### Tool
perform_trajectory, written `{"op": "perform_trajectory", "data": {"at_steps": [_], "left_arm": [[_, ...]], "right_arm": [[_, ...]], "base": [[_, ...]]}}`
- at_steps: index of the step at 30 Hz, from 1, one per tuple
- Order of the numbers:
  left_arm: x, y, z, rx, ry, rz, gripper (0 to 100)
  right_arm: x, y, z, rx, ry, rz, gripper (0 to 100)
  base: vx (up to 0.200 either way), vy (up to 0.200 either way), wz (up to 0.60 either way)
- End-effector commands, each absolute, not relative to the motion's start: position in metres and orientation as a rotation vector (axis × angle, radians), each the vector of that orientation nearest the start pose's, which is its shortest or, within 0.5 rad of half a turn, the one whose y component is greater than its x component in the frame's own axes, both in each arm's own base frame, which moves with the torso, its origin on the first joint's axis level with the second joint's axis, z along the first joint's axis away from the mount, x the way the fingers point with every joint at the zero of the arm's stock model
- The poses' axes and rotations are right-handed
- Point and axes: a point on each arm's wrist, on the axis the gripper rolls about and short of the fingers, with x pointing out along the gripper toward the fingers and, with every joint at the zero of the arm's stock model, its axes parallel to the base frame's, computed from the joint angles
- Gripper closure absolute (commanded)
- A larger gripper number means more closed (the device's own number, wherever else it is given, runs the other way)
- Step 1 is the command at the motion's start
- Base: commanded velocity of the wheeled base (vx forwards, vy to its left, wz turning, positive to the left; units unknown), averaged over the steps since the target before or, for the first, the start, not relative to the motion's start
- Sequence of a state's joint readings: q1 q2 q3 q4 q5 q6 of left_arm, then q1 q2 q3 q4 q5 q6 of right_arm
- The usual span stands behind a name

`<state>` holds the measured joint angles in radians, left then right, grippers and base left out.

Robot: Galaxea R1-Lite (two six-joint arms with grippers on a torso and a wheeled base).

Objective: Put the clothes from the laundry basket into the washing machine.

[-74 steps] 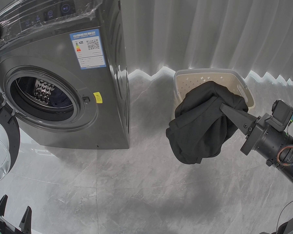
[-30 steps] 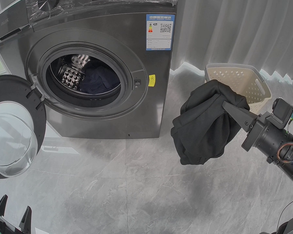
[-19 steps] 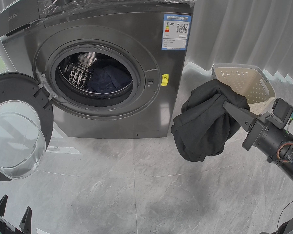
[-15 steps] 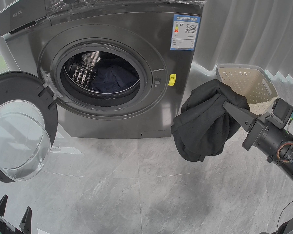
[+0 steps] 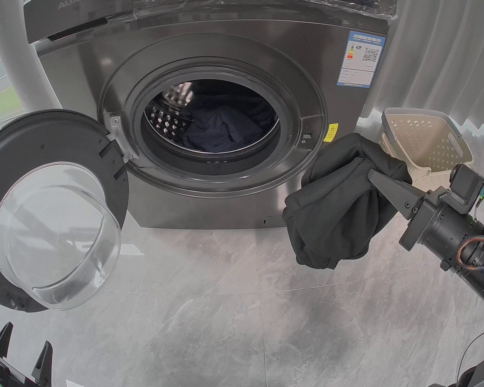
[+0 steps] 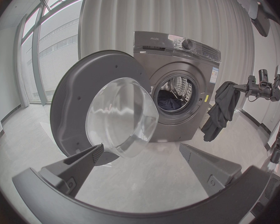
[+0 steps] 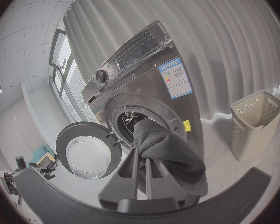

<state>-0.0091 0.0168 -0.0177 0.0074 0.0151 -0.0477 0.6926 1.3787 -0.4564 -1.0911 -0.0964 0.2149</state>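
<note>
My right gripper (image 5: 372, 176) is shut on a black garment (image 5: 336, 205) that hangs in the air to the right of the grey washing machine (image 5: 220, 33), above the floor. The same garment (image 7: 165, 150) drapes over the closed fingers (image 7: 132, 165) in the right wrist view, and the black garment (image 6: 221, 109) dangles from that gripper farther off in the left wrist view. The machine's round door (image 5: 48, 210) is swung wide to the left. A dark blue cloth (image 5: 223, 127) lies inside the drum. My left gripper (image 6: 140, 150) is open and low, facing the door.
A beige perforated laundry basket (image 5: 427, 141) stands on the floor right of the machine, against white curtains (image 5: 446, 44). Grey tiled floor (image 5: 226, 307) stretches in front of the machine. The open door (image 6: 99, 100) juts out on the left side.
The head camera has swung toward the washing machine, so machine and basket shifted right in the picture and the drum now faces me. The right gripper still holds the black garment in the same pose.
</note>
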Motion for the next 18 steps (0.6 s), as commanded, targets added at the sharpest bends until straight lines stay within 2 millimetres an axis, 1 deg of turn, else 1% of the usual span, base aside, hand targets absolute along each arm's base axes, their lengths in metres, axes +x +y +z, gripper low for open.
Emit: {"op": "perform_trajectory", "data": {"at_steps": [1, 2, 9, 13, 18], "left_arm": [[-0.023, 0.001, 0.075, -0.049, 0.006, 0.006, 0], [-0.023, 0.001, 0.075, -0.049, 0.006, 0.006, 0], [-0.023, 0.001, 0.075, -0.051, 0.006, 0.009, 0], [-0.023, 0.001, 0.075, -0.043, 0.006, 0.009, 0], [-0.023, 0.001, 0.075, -0.051, 0.006, 0.011, 0]], "right_arm": [[0.162, 0.132, 0.216, 0.272, -0.086, 0.610, 100], [0.162, 0.132, 0.215, 0.272, -0.081, 0.610, 100], [0.160, 0.126, 0.209, 0.269, -0.066, 0.595, 100], [0.161, 0.127, 0.206, 0.273, -0.050, 0.595, 100], [0.164, 0.133, 0.212, 0.287, -0.065, 0.608, 100]], "base": [[0.000, 0.200, 0.00], [0.000, 0.200, 0.00], [0.000, 0.000, 0.00], [0.000, 0.000, 0.00], [0.000, 0.000, 0.00]]}}
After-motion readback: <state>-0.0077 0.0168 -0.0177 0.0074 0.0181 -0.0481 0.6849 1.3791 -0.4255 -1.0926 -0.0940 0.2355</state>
